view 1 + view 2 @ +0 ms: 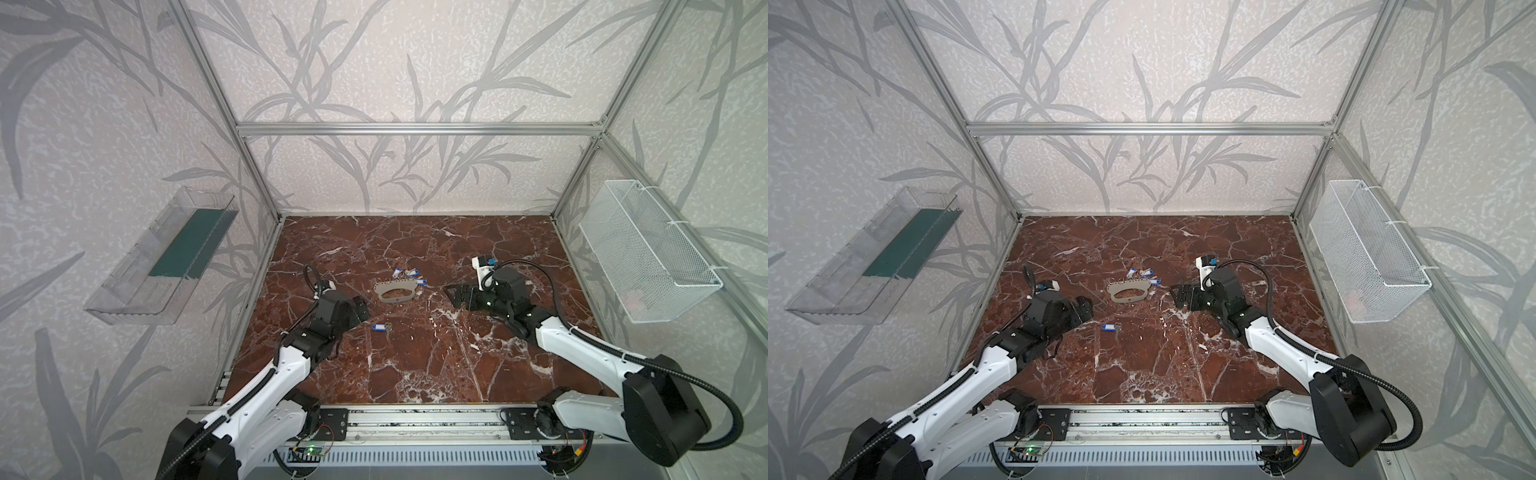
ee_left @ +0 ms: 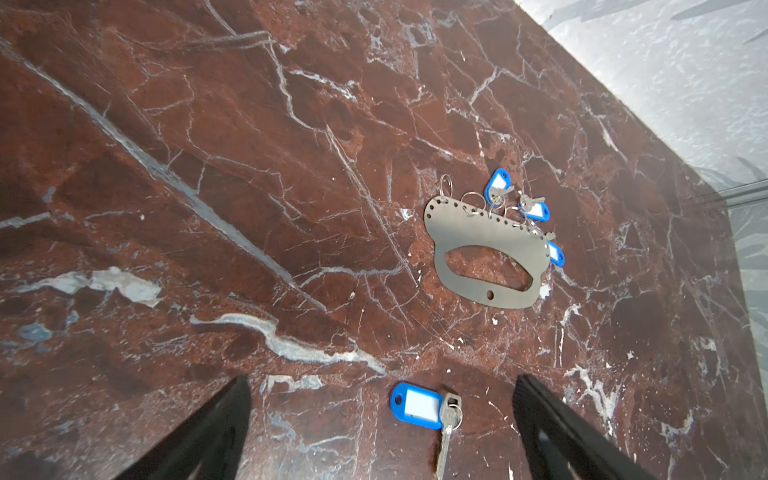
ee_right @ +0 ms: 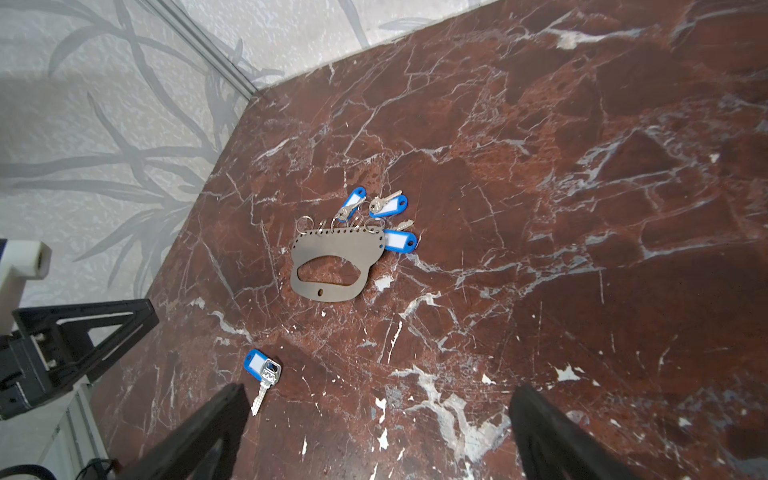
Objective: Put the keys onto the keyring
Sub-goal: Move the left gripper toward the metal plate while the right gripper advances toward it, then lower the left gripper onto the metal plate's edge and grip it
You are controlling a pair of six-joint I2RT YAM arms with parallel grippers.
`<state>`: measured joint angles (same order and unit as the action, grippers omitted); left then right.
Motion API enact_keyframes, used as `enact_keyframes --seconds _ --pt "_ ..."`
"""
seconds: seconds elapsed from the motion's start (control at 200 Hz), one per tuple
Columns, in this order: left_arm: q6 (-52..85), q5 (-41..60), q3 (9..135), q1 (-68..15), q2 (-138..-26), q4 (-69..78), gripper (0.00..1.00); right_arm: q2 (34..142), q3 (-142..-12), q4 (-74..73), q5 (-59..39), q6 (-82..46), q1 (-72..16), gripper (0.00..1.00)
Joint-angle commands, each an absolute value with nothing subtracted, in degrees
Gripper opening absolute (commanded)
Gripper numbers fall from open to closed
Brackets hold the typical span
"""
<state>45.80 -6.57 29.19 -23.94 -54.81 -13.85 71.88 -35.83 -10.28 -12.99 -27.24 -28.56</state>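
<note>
Just before left pincer, jaws wide, loose key, right pincer likewise wide

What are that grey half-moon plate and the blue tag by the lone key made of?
Keyring plate: probably sheet metal, matte brushed grey; thin, flat, with cleanly cut holes. Loose key's tag: likely glossy blue plastic, holding a white label, perhaps paper.

The keyring lies flat near the middle of the table. The keys lie at its far side, touching it. A single key lies apart, toward the front edge.
</note>
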Motion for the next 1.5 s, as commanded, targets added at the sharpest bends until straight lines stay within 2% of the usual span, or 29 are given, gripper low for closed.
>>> enact_keyframes --seconds 0.0,0.06,0.27,0.425,0.55,0.72,0.875,0.945,1.085,1.205,1.29,1.5 --pt "44.1 -9.0 33.3 -25.2 -57.8 -16.3 0.95 72.9 -38.0 -9.5 -10.6 -23.9 -31.0 0.99" --pt "42.9 -9.4 34.5 -26.3 -59.7 -16.8 0.92 73.2 -38.4 -9.1 -9.6 -22.9 -32.0 0.99" --pt "39.8 -17.4 40.0 -31.8 -64.5 -22.6 0.93 72.9 -36.9 -10.0 -6.6 -21.6 -33.5 0.99" --pt "38.4 -15.6 43.4 -32.6 -68.6 -23.8 0.92 72.2 -36.9 -9.6 -7.2 -21.0 -33.6 0.99" --pt "38.3 -12.0 46.1 -32.7 -72.2 -26.2 0.82 71.5 -36.7 -8.4 -5.9 -20.8 -33.6 0.99" --pt "38.0 -5.9 46.1 -32.8 -75.6 -27.8 0.62 71.2 -36.7 -8.0 -5.7 -20.7 -33.6 0.99" --pt "38.9 -1.3 45.1 -33.0 -78.9 -25.0 0.53 71.7 -36.8 -8.2 -6.3 -20.8 -33.7 0.99" --pt "39.1 1.1 45.0 -33.1 -80.7 -23.2 0.46 71.9 -36.9 -8.3 -6.2 -20.8 -33.7 0.99" --pt "38.9 4.4 45.4 -33.7 -84.6 -21.3 0.45 71.8 -36.9 -8.2 -6.1 -20.8 -33.8 0.99" --pt "39.0 6.5 45.5 -34.2 -87.4 -20.3 0.39 71.9 -36.9 -8.3 -6.1 -20.7 -33.8 0.99" --pt "39.1 5.5 45.6 -34.5 -88.1 -20.4 0.36 72.0 -36.9 -8.3 -6.3 -20.7 -33.8 0.99" --pt "37.6 2.7 47.3 -34.6 -88.0 -22.0 0.36 72.0 -36.9 -8.4 -6.7 -20.8 -34.0 0.99"
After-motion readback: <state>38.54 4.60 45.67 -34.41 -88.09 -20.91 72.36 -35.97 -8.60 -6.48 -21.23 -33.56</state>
